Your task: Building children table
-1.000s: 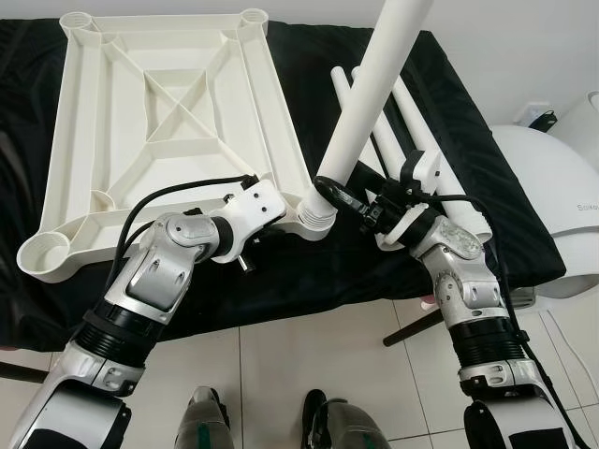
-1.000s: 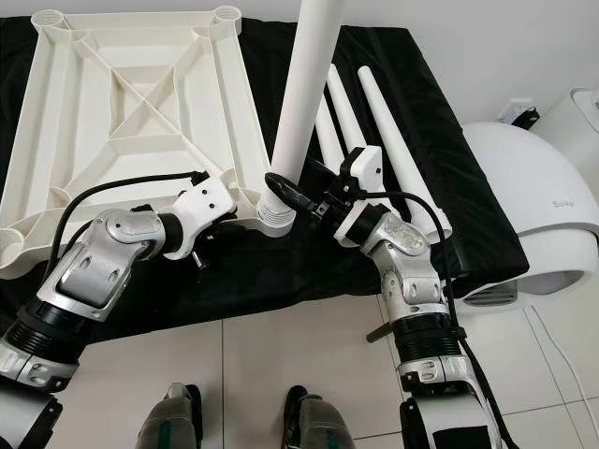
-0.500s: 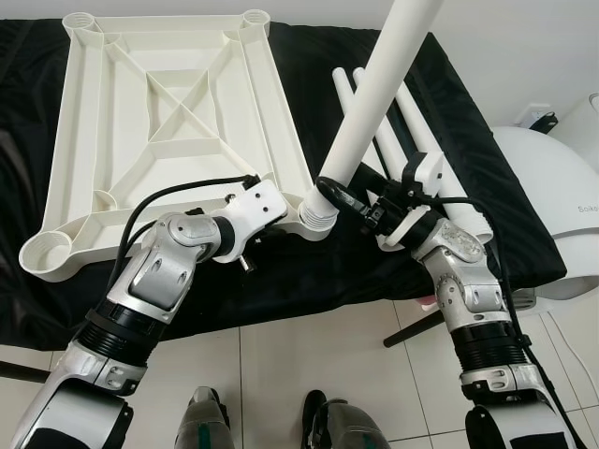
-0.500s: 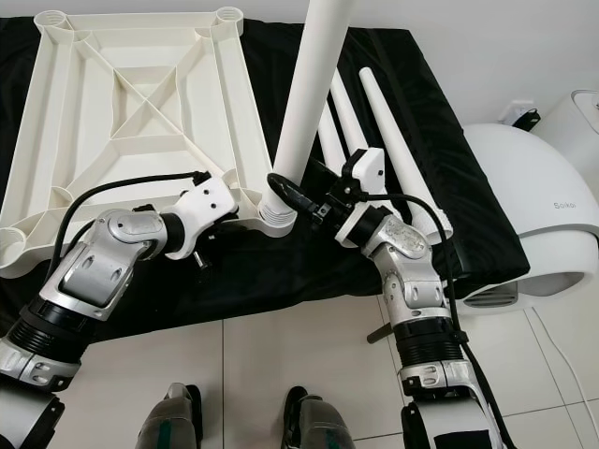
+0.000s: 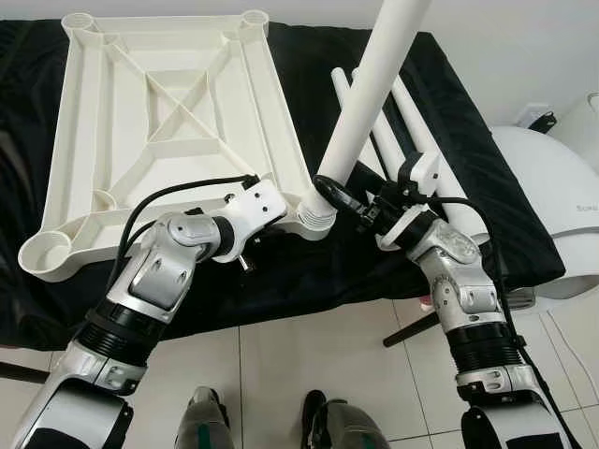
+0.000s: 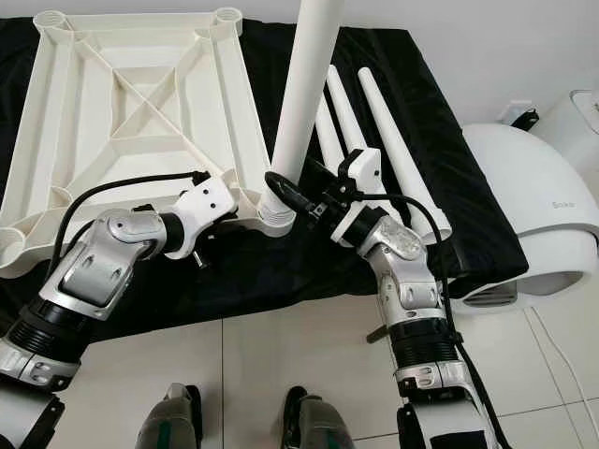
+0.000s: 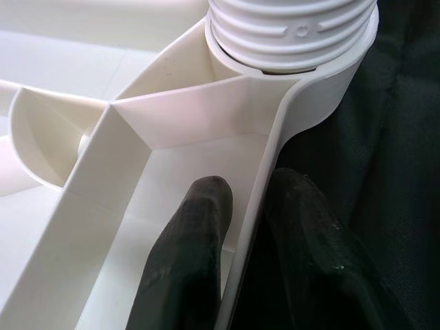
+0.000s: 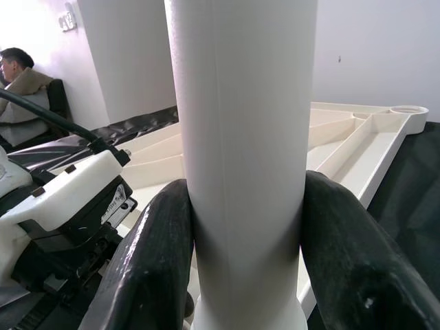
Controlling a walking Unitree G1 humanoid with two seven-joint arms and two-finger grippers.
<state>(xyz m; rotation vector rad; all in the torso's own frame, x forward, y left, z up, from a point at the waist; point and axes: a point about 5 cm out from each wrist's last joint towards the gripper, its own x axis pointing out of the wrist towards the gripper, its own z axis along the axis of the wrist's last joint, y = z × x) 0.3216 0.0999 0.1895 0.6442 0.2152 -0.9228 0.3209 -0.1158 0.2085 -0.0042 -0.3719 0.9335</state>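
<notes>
The white tabletop [image 5: 159, 122] lies upside down on a black cloth, ribs and corner sockets facing up. A white table leg [image 5: 365, 94] stands upright in the near right corner socket [image 5: 314, 215], its threaded end [image 7: 289, 31] seated in the socket. My right gripper [image 5: 339, 198] is shut on the leg [image 8: 240, 158] just above the socket, one finger [image 8: 155, 268] on each side. My left gripper [image 7: 240, 261] is shut on the tabletop's rim wall [image 7: 271, 172] beside that socket. Three more white legs [image 6: 360, 126] lie on the cloth to the right.
The black cloth [image 5: 309, 271] covers a low stand whose front edge is near my feet [image 5: 328, 426]. A white rounded appliance [image 5: 552, 196] sits on the tiled floor at the right. A seated person [image 8: 20, 75] is by the far wall.
The upright leg tilted slightly right half a second ago and is back near its earlier lean. My right wrist has shifted a little; the left arm has not moved.
</notes>
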